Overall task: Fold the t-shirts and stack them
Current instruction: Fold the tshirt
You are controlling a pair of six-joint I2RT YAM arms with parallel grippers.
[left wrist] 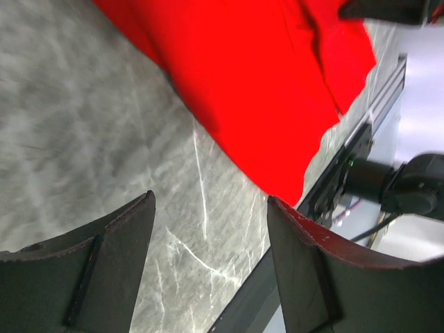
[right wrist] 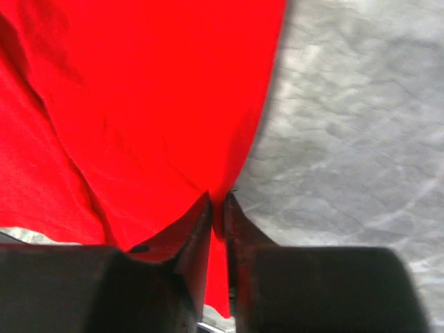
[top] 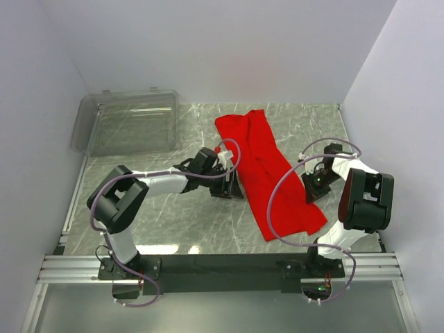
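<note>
- a plain bright red t-shirt (top: 267,170) of soft cloth lies on the grey marble-patterned table (top: 187,222). it is folded into a long narrow band that runs slantwise from the far middle toward the near right.
- the black left gripper (top: 233,186) sits low at the band's left edge, about midway along it.
- from the left wrist camera we see its two dark fingers (left wrist: 118,243) spread wide. bare table shows between them and the red cloth lies beyond the tips, so this claw is open and holds nothing.
- the black right gripper (top: 316,186) sits at the band's right edge, nearer its near end.
- in the right wrist view we see its fingers (right wrist: 191,236) drawn almost together, with a thin fold of the t-shirt's edge pinched between them. this claw is clamped on the t-shirt.
- the cloth draws to a point at those fingertips, and grey table lies to their right.
- a clear, shallow rectangular plastic bin (top: 132,128) rests at the table's far left corner, well apart from the t-shirt.
</note>
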